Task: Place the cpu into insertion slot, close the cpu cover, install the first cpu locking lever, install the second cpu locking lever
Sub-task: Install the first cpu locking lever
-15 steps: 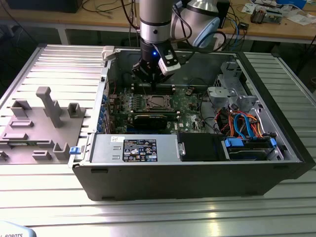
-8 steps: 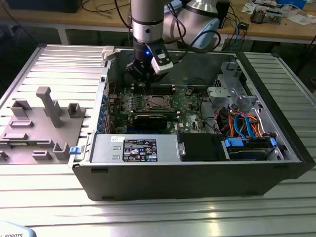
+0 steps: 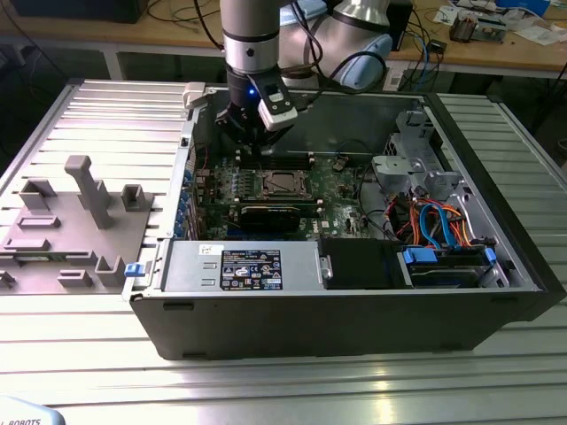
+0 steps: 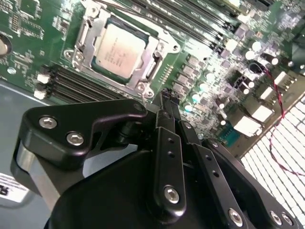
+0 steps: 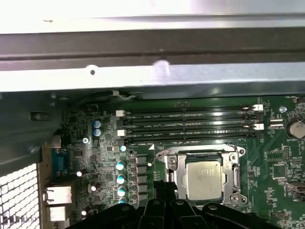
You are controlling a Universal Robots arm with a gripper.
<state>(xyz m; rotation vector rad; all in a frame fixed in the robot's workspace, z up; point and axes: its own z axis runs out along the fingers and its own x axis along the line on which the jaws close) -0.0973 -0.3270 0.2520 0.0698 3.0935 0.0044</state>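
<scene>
My pincer (image 4: 167, 98) hangs with its fingers pressed together, gripping nothing, just beside the insertion slot (image 4: 78, 40). The cpu (image 4: 118, 50) sits in that slot on the green motherboard (image 5: 276, 157), cpu cover (image 5: 233, 177) framing it flat.

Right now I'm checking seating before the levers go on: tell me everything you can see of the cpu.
The cpu is a small flat square chip with a pale silvery-tan metal face bearing fine print. It lies flat in the insertion slot on the green motherboard, framed by the silvery cpu cover, its face showing through the window. In both wrist views the gripper sits just beside the socket's corner, not touching the chip. Dark memory slots run alongside.
</scene>
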